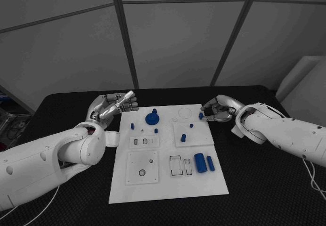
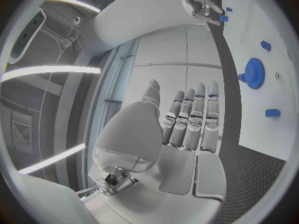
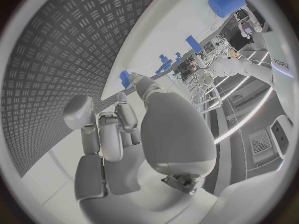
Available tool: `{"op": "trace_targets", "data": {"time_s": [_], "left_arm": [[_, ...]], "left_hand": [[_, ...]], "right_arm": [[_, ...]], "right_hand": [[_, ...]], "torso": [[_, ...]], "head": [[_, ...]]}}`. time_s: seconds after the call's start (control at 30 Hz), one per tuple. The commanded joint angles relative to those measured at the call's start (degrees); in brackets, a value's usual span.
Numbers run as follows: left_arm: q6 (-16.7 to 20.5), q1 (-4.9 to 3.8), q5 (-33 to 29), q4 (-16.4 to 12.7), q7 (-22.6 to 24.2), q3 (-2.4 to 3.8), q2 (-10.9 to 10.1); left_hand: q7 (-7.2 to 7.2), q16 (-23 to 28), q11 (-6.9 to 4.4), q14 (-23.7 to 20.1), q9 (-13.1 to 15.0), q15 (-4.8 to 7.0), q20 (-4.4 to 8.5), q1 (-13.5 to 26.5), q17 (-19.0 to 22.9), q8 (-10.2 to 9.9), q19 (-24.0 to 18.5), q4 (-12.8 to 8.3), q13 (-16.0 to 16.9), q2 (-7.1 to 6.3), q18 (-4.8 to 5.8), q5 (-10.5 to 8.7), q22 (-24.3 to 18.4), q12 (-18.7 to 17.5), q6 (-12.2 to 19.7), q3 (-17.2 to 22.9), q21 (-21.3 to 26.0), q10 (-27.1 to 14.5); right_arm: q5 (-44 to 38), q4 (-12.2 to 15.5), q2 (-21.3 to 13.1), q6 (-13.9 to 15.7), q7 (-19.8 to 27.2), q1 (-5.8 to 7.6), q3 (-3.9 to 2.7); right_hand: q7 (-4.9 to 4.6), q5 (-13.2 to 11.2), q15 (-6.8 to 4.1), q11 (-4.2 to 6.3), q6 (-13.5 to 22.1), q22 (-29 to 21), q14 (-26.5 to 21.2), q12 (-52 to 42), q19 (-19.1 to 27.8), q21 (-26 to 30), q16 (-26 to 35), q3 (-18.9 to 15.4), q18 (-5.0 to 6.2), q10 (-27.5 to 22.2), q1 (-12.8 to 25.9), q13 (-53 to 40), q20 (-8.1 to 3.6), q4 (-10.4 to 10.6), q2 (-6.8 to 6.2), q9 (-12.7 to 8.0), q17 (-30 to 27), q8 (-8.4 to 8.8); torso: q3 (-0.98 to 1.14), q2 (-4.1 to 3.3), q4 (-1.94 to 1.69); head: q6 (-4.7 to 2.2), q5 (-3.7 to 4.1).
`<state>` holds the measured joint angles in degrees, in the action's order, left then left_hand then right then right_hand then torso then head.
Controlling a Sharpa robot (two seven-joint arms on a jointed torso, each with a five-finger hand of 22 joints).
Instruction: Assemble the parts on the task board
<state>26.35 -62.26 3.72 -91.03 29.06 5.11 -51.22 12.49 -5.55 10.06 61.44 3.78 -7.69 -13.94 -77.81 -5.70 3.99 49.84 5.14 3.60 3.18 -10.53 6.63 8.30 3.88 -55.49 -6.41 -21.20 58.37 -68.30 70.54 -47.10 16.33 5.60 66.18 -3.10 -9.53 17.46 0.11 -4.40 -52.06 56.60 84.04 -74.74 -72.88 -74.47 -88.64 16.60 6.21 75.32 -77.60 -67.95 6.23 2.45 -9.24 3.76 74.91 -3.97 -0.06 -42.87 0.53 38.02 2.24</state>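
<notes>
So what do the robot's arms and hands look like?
Both arms are smooth, rounded white shells, like big plastic tubes. The left hand and the right hand are shiny silver metal, with many jointed fingers made of small segments. A thin pale cable trails from the right arm across the black table.

Black surface (image 1: 272, 188), fine textured mat w/ tread pattern up close. Thin white cables (image 1: 316, 176) trail across it at both front corners. Grey wall panels (image 1: 180, 42) w/ dark frames behind.
</notes>
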Motion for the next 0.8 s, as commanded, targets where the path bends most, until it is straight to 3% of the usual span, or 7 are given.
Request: {"op": "trace_targets", "data": {"time_s": [0.03, 0.33, 0.8], "left_arm": [[-0.7, -0.06, 0.6, 0.0, 0.4, 0.06, 0.0], [-0.7, -0.03, 0.6, 0.3, 0.4, 0.06, 0.1], [-0.9, 0.05, 0.6, 0.5, 0.2, 0.06, 0.2]], "left_hand": [[0.1, 0.2, 0.02, -0.2, 0.0, -0.11, -0.01, -0.3, -0.1, -0.2, -0.5, -0.3, 0.1, 0.43, 0.16, -0.19, -0.1, -0.1, 0.0, -0.1, 0.2, 0.0], [0.1, 0.2, 0.02, -0.1, 0.0, -0.1, -0.01, -0.3, -0.1, -0.2, -0.6, -0.4, 0.1, 0.37, 0.15, -0.21, -0.1, -0.1, 0.0, -0.1, 0.2, 0.0], [0.1, 0.2, 0.02, -0.1, 0.0, -0.1, -0.01, -0.3, -0.1, -0.2, -0.6, -0.4, 0.1, 0.37, 0.15, -0.21, -0.1, -0.1, 0.0, -0.1, 0.2, 0.0]], "right_arm": [[-0.8, 0.5, -0.3, -2.0, 0.3, -0.13, -0.04], [-0.8, 0.8, -0.2, -2.0, 0.1, -0.42, -0.04], [-0.8, -1.4, 1.5, -1.1, -0.4, -0.63, -0.05]], "right_hand": [[-0.02, 0.3, 0.1, -0.09, 0.5, 0.0, 5.1, 0.3, 0.5, 0.3, 0.2, -0.5, 0.15, -0.5, -0.4, 0.1, 0.06, 0.1, 0.15, 0.0, 11.5, 0.08], [-0.11, 0.7, 0.16, -0.17, 0.3, 0.0, 5.1, 0.2, 0.5, 0.3, 0.2, -0.8, 0.15, -0.4, -0.1, -0.1, 0.1, 0.3, 0.28, 0.1, 11.5, -0.06], [-0.27, 0.7, 0.26, -0.3, 0.0, 0.2, 5.1, 0.0, 0.4, 0.2, 0.2, -1.1, 0.1, -0.2, 0.3, -0.3, 0.18, 0.7, 0.88, 0.2, 11.6, -0.26]], "torso": [[0.0, 0.1, 0.03], [0.04, 0.09, 0.01], [0.0, 0.08, -0.02]], "head": [[0.12, -0.07], [0.11, -0.02], [0.38, -0.07]]}}
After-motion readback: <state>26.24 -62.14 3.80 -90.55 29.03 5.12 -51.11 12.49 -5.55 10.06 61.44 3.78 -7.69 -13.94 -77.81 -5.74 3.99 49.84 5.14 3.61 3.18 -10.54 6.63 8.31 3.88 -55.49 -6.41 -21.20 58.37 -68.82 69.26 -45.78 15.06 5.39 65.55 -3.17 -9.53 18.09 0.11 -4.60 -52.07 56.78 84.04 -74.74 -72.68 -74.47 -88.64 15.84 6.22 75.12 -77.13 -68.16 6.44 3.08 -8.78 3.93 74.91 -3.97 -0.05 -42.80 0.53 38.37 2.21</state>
